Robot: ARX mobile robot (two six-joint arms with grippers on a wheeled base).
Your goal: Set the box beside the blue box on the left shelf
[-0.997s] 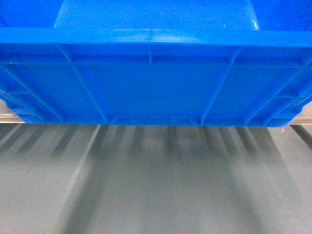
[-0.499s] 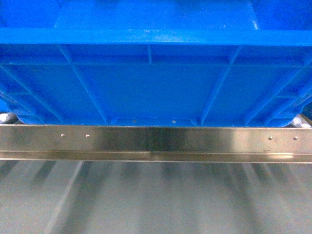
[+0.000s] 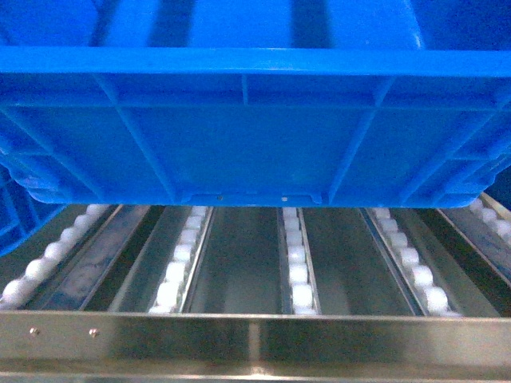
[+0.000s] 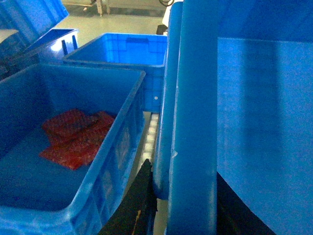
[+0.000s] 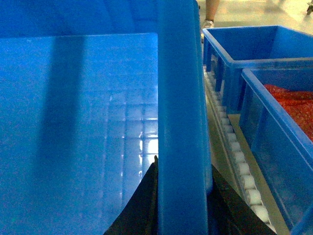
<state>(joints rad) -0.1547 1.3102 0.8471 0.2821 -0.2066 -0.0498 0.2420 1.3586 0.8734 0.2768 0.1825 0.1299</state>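
Observation:
The box (image 3: 255,136), a big bright blue ribbed crate, hangs just above the left shelf's white roller tracks (image 3: 297,263), behind the silver front rail (image 3: 255,339). My left gripper (image 4: 188,196) is shut on the box's left rim (image 4: 195,122), one black finger (image 4: 144,196) outside the wall. My right gripper (image 5: 183,196) is shut on the right rim (image 5: 178,122). Close on the left stands a blue box (image 4: 122,142) with red pieces (image 4: 73,137) inside; its corner shows in the head view (image 3: 16,215).
A second blue crate (image 4: 127,49) stands behind the left neighbour. To the right of the held box, past a roller track (image 5: 234,152), two more blue crates (image 5: 274,127) (image 5: 244,49) stand; the nearer holds red material. Grey floor shows beyond.
The head view went from blurred floor, to the shelf's silver front rail, to the roller tracks under the box. The box keeps its place in the view, held by both grippers.

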